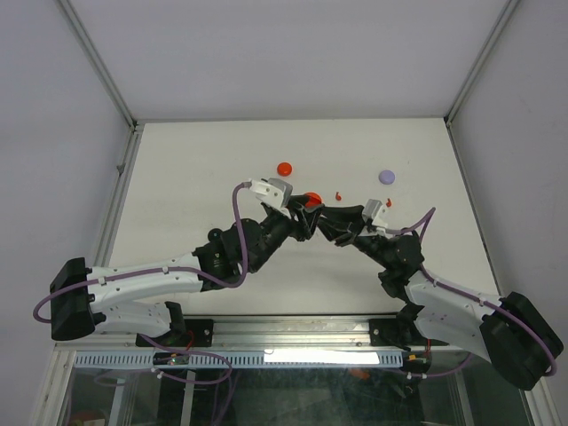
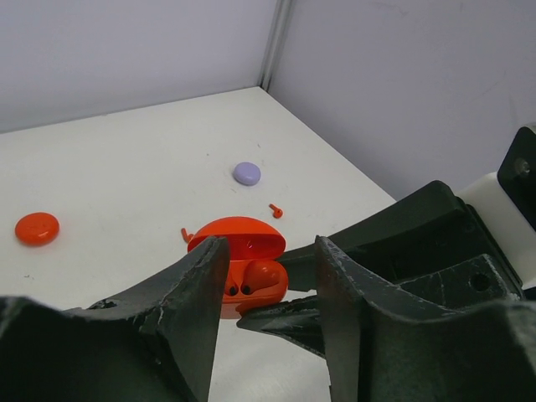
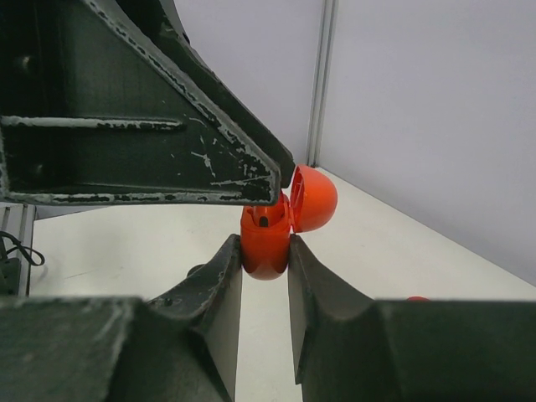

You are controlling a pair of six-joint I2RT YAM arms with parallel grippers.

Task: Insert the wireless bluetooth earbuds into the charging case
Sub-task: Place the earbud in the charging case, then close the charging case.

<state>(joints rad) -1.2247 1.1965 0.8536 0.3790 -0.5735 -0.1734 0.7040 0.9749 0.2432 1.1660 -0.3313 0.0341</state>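
Earbuds (image 1: 337,194): tiny, light, rigid, likely slippery; loose on surface (image 1: 222,160) at 3 o'clock of charging case (image 2: 239,243). Pinch across bulb. Right fingers (image 3: 213,293) clamping case; left fingers (image 2: 193,293) parted, empty.

Part of charging case (image 2: 241,235) hidden behind left gripper (image 2: 270,261).
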